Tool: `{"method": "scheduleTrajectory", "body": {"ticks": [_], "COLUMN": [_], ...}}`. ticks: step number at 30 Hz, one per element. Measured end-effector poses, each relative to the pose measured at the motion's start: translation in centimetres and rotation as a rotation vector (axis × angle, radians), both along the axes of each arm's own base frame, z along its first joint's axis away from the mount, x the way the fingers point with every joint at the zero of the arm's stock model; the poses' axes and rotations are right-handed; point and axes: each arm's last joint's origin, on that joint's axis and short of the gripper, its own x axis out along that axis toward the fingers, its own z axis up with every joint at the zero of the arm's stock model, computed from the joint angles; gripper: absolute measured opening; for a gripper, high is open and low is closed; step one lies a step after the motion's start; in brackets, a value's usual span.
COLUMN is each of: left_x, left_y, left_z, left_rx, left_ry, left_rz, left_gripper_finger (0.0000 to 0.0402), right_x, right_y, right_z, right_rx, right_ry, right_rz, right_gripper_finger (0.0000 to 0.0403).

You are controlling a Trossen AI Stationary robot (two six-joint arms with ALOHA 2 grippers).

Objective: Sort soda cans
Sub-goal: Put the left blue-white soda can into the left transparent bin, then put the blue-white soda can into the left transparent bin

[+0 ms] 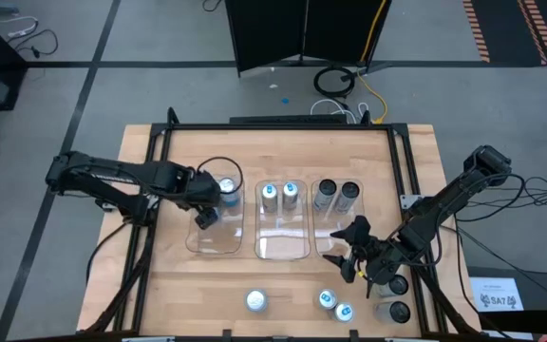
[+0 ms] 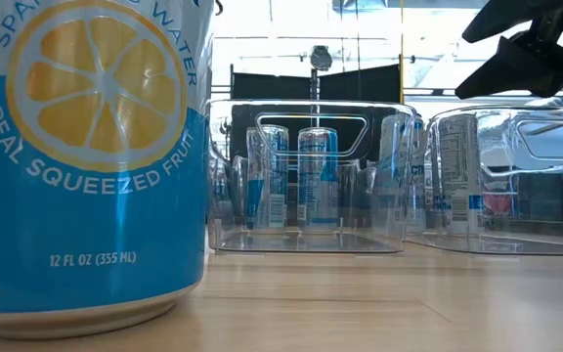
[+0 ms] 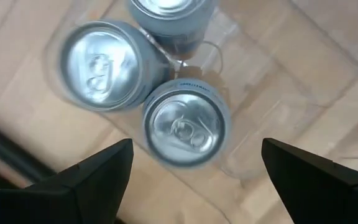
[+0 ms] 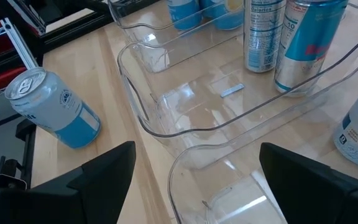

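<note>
Three clear bins stand side by side mid-table. The left bin (image 1: 215, 223) holds three silver-topped cans (image 3: 185, 127), standing upright. My left gripper (image 1: 206, 211) hovers open above them, its fingers higher than the can tops. The middle bin (image 1: 283, 245) holds two blue-topped cans (image 1: 280, 194). Two dark cans (image 1: 337, 193) are in the right bin (image 1: 323, 242). My right gripper (image 1: 353, 255) is open and empty over the right bin's near end, and it also shows up high in the low view (image 2: 521, 49). Loose cans stand near the table's near edge.
One silver-topped can (image 1: 256, 301) stands alone on the wood and fills the low view's left (image 2: 86, 156). Two blue-topped cans (image 1: 335, 305) and two dark cans (image 1: 398, 296) stand near the right arm. A black frame rails the table's sides. Bare wood lies at the near left.
</note>
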Motion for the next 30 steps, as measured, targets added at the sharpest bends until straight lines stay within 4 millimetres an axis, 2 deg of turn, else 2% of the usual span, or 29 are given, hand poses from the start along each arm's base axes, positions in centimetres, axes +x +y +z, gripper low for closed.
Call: {"method": "scheduleTrajectory", "body": {"ticks": [4, 8, 13, 18, 24, 30], "left_x": [-0.2, 0.8, 2.7, 4.8, 7.8, 10.6], "left_y": [-0.4, -1.7, -5.3, -9.9, -14.5, -17.7], "left_z": [2.5, 4.3, 5.3, 4.6, 4.1, 4.4], "left_rx": [-0.001, -0.034, -0.108, -0.16, -0.159, -0.093], "left_ry": [-0.025, -0.188, -0.448, -0.562, -0.511, -0.366], "left_rz": [0.033, 0.014, -0.077, -0.232, -0.35, -0.418], "left_gripper_finger": [0.0364, 0.0364, 0.0364, 0.0364, 0.0364, 0.0364], "right_x": [0.0, 0.0, 0.0, 0.0, 0.0, 0.1], "right_y": [0.1, 0.1, 0.1, 0.2, 0.2, 0.2], "right_z": [0.0, 0.0, 0.0, 0.0, 0.0, 0.1], "right_rx": [0.015, 0.025, 0.027, 0.027, 0.032, 0.038], "right_ry": [0.009, 0.017, 0.017, 0.017, 0.012, 0.007], "right_rz": [0.019, 0.031, 0.033, 0.033, 0.032, 0.031], "right_gripper_finger": [0.0336, 0.0336, 0.0336, 0.0336, 0.0336, 0.0336]}}
